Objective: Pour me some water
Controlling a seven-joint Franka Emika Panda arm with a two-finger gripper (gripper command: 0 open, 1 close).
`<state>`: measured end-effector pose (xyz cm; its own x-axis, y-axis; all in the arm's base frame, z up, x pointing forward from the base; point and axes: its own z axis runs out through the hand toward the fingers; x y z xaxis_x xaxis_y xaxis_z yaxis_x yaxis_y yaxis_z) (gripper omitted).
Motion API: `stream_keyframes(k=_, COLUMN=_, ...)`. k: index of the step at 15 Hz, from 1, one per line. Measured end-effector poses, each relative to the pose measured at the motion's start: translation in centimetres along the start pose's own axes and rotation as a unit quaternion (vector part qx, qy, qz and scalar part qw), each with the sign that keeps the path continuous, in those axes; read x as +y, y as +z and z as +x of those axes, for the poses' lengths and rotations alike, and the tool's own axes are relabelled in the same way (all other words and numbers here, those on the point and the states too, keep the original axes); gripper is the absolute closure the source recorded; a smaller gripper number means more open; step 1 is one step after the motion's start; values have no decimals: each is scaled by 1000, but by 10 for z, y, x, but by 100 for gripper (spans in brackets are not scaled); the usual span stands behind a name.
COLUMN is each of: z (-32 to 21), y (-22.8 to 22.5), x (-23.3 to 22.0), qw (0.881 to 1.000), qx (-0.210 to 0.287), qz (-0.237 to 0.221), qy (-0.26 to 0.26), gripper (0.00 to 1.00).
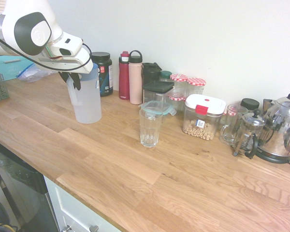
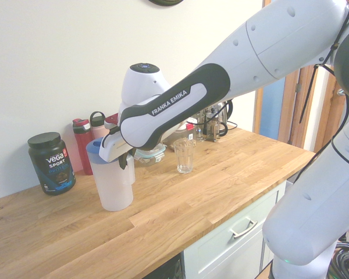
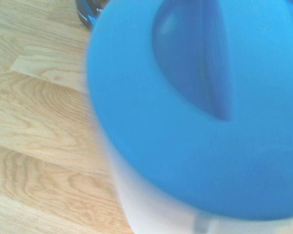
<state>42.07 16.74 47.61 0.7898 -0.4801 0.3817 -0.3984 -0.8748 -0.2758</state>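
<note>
Kitchen counter, first exterior view, places given relative to the drinking glass [image 1: 150,127]. Nearest, a pale drawer front [image 1: 77,208] lies below the wooden countertop [image 1: 183,183]. The glass stands upright. To its right are a steel kettle [image 1: 282,125], a small French press [image 1: 250,133] and a white-lidded container of ring-shaped cereal [image 1: 202,117]. To its left, a frosted pitcher [image 1: 88,99] with a blue lid [image 1: 93,72] stands apart from it; the gripper [image 1: 71,82] is pressed together on the pitcher's handle [image 1: 73,95]. The water cannot be made out in either vessel. Behind the glass and to its left stand pink [image 1: 136,79] and red [image 1: 124,77] bottles and, farther left, a black tub [image 1: 103,75].
</note>
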Motion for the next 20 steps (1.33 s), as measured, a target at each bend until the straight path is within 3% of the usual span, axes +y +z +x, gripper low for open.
stream_keyframes(k=4, z=3, y=-9, x=0, qw=1000, qx=-3, qz=0, qy=5, gripper=100)
stream_keyframes(k=7, z=16, y=-53, x=6, qw=1000, qx=-11, qz=14, qy=5, gripper=100)
stream_keyframes(k=9, z=28, y=-91, x=20, qw=999, qx=-23, qz=14, qy=-25, gripper=100)
stream_keyframes(k=13, z=82, y=-153, x=97, qw=989, qx=-80, qz=10, qy=-126, gripper=100)
stream_keyframes(k=20, z=147, y=-197, x=248, qw=957, qx=-145, qz=50, qy=-244, gripper=100)
